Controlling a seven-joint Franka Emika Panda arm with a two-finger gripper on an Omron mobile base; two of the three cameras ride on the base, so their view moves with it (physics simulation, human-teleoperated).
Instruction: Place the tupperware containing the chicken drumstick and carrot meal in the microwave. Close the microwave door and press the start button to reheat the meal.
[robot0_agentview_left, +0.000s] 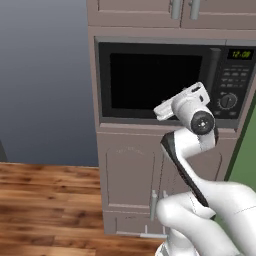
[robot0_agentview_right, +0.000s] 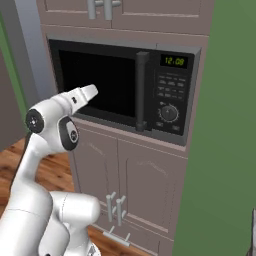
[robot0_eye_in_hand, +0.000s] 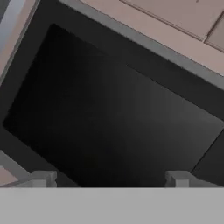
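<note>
The microwave (robot0_agentview_left: 170, 80) is built into a tall pinkish cabinet, and the microwave door (robot0_agentview_left: 155, 80) with its black window is shut. Its vertical bar handle (robot0_agentview_right: 141, 90) stands beside the black control panel (robot0_agentview_right: 170, 95), which has a green display (robot0_agentview_right: 173, 61) and a round dial. My gripper (robot0_eye_in_hand: 110, 178) is open with nothing between its fingers (robot0_eye_in_hand: 43, 177). It points at the door window (robot0_eye_in_hand: 109, 118) from close in front of its lower part. My white hand (robot0_agentview_left: 185, 100) hangs before the door's lower part. The tupperware, the chicken drumstick and the carrot are out of view.
Cabinet doors with bar handles (robot0_agentview_right: 116, 205) are below the microwave, and more cabinet doors (robot0_agentview_left: 150, 10) are above it. A green wall (robot0_agentview_right: 230, 125) rises on the right. A wooden floor (robot0_agentview_left: 45, 210) and a grey wall (robot0_agentview_left: 45, 75) lie to the left.
</note>
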